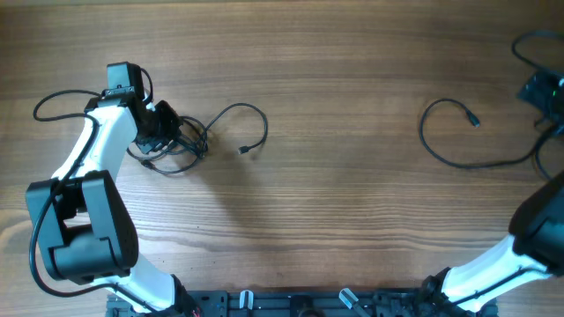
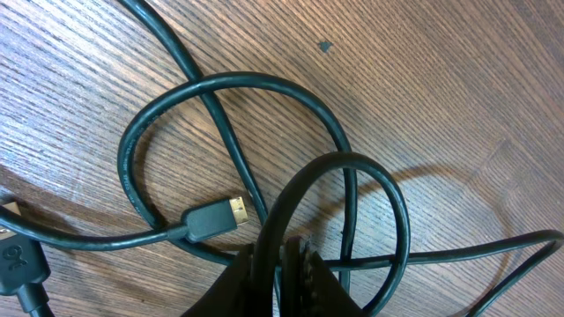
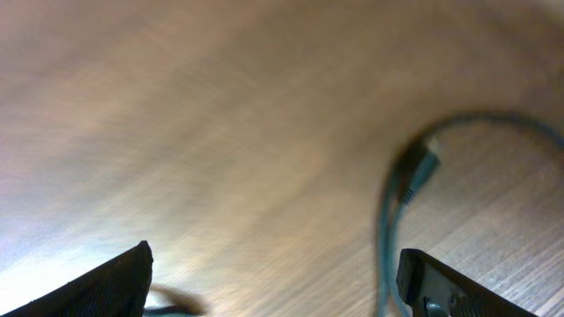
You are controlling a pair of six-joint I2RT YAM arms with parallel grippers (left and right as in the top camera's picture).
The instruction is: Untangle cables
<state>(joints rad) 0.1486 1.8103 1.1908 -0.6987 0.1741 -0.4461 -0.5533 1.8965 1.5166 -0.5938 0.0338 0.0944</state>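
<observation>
A tangle of thin black cables (image 1: 181, 145) lies on the wooden table at the left, and one loop runs out to a plug (image 1: 244, 151). My left gripper (image 1: 163, 132) sits on this tangle. In the left wrist view the left gripper (image 2: 284, 251) is slightly open at a raised cable loop (image 2: 352, 160), with a gold-tipped plug (image 2: 216, 218) lying beside it. A separate cable (image 1: 449, 154) curves at the right, ending in a plug (image 1: 473, 119). My right gripper (image 1: 533, 92) is at the far right edge. The blurred right wrist view shows the right gripper (image 3: 273, 260) open over the table, with that cable's plug (image 3: 414, 172) ahead.
The left arm (image 1: 84, 211) reaches up the table's left side, and a thin black lead (image 1: 57, 101) loops behind it. The right arm (image 1: 520, 246) comes in from the bottom right corner. A dark rail (image 1: 300, 304) runs along the front edge.
</observation>
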